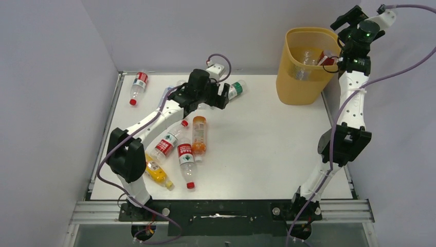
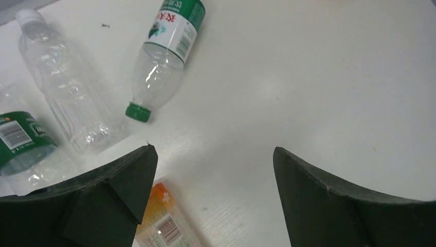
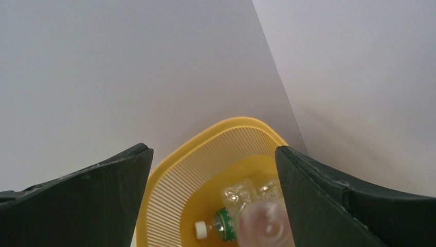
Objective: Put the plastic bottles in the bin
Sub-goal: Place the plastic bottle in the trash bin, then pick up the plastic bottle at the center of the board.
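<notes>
1. Left gripper (image 2: pixel 213 154): jaws spread, empty, poised above the white table (image 2: pixel 319 77).
2. Clear plastic bottle with green label and green cap (image 2: pixel 160 56): lying on its side just beyond that gripper.
3. Right gripper (image 3: pixel 213 152): jaws wide apart, clasping nothing, over the tall yellow-orange perforated plastic bin (image 3: pixel 205 141), which has bottles inside.
4. Handling, judged: light, thin-walled, slick, and prone to roll. Pinch across the labelled mid-body.

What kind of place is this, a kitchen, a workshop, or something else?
Probably a robotics lab test cell: a white table boxed in by plain grey walls, a left arm and right arm mounted on a metal frame, with loose plastic bottles and a yellow bin set out.
</notes>
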`<control>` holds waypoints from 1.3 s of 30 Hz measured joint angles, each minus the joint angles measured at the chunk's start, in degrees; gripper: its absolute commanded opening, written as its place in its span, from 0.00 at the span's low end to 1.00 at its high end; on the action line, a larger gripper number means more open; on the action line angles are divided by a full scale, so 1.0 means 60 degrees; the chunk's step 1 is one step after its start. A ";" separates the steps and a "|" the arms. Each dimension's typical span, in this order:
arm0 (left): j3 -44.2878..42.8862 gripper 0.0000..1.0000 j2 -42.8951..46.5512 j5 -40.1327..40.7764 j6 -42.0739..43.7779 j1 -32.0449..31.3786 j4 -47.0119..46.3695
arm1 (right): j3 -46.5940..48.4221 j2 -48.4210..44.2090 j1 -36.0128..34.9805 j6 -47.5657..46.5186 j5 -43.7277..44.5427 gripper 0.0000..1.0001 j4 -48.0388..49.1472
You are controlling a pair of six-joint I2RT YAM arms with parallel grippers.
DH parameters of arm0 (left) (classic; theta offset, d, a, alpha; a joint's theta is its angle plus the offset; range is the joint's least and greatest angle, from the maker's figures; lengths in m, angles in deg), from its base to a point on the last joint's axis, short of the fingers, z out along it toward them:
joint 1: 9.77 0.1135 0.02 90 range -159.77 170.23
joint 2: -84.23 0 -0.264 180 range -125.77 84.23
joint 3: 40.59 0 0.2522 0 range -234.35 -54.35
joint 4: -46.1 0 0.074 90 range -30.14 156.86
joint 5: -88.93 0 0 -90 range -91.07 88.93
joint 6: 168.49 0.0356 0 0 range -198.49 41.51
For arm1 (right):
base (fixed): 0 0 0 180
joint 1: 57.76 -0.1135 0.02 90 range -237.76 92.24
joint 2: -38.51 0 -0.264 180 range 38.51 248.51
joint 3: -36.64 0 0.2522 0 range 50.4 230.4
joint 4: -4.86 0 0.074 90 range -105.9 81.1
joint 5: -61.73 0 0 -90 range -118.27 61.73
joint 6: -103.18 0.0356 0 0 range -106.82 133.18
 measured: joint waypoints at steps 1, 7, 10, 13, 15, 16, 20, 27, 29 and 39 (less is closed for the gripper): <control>-0.0219 0.84 -0.0120 -0.0004 0.0044 0.0047 0.0000 | 0.0117 0.0284 0.0000 -0.0011 -0.0062 0.96 -0.0055; -0.0954 0.84 -0.0736 -0.0168 0.0211 0.0353 -0.0015 | 0.0251 0.0798 -0.0055 -0.0117 -0.0506 0.97 -0.0732; -0.1096 0.84 -0.1118 -0.0328 0.0273 0.0594 -0.0022 | 0.0244 0.0652 -0.0175 -0.0266 -0.0608 0.98 -0.0907; -0.1224 0.84 -0.1552 -0.0506 0.0321 0.0860 -0.0069 | 0.0073 0.0189 -0.0423 -0.0463 -0.0641 0.98 -0.1195; -0.1311 0.84 -0.1869 -0.0612 0.0361 0.1024 -0.0138 | -0.0106 -0.0244 -0.0637 -0.0601 -0.0634 0.98 -0.1359; -0.1322 0.84 -0.1989 -0.0659 0.0382 0.1075 -0.0189 | -0.0200 -0.0525 -0.0787 -0.0681 -0.0630 0.98 -0.1453; -0.1432 0.84 -0.2590 -0.0809 0.0616 0.1275 -0.0492 | -0.0466 -0.1650 -0.1636 -0.1118 -0.0535 0.98 -0.1727; -0.2484 0.84 -0.3847 -0.0969 0.1209 0.1286 -0.0667 | -0.1829 -0.3315 -0.3056 -0.1424 -0.0444 0.97 -0.1963; -0.2827 0.84 -0.4182 -0.1016 0.1402 0.1282 -0.0667 | -0.2237 -0.3537 -0.3442 -0.1432 -0.0350 0.97 -0.2142; -0.4069 0.85 -0.5563 -0.1355 0.2065 0.1282 -0.1100 | -0.3322 -0.3650 -0.4980 -0.1457 -0.0200 0.97 -0.3544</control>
